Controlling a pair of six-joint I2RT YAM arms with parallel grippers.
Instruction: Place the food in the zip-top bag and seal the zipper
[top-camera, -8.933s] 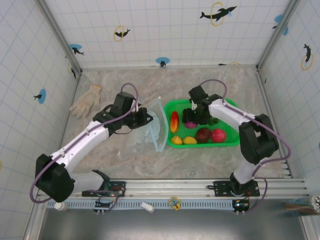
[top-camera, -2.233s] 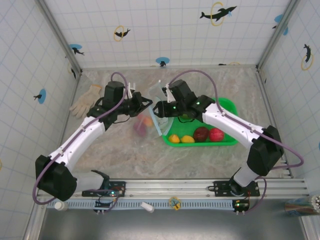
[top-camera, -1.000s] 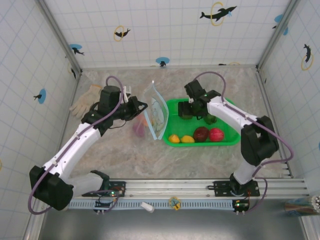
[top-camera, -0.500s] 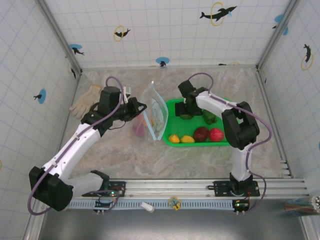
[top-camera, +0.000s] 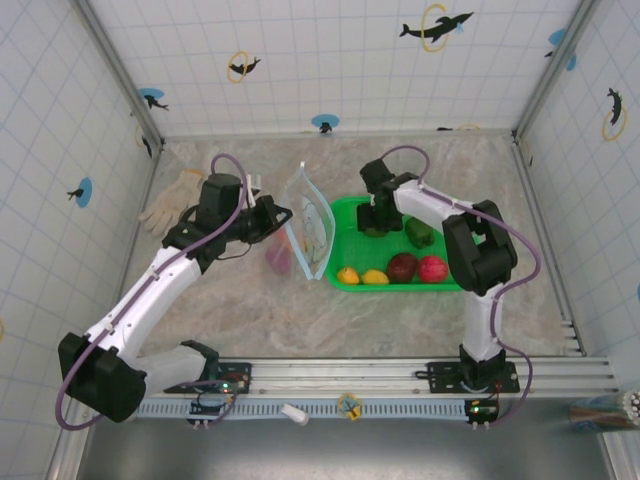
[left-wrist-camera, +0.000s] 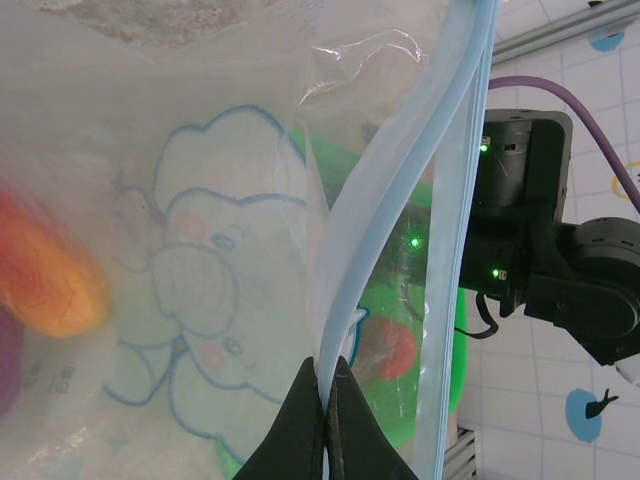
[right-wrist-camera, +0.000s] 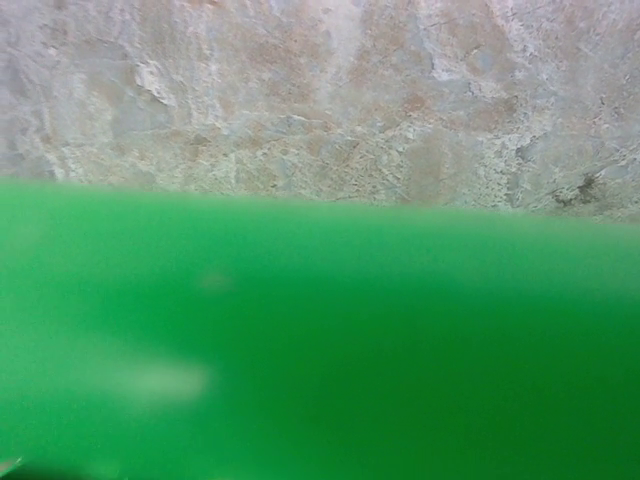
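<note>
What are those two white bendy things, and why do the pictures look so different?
They are two robot arms bolted to a table. One picture looks down from above; the other two come from small cameras on the wrists. The left fingers pinch the blue zipper of a clear bag and hold it upright; an orange toy sits inside. The right arm reaches into a green basket of toy fruits, and its camera sees that basket very close. A white glove lies at the left.

The clear bag (left-wrist-camera: 200, 300) has a pale blue drawing. The basket (top-camera: 348, 225) is green, its 5 o'clock fruit (top-camera: 434, 268) red.
</note>
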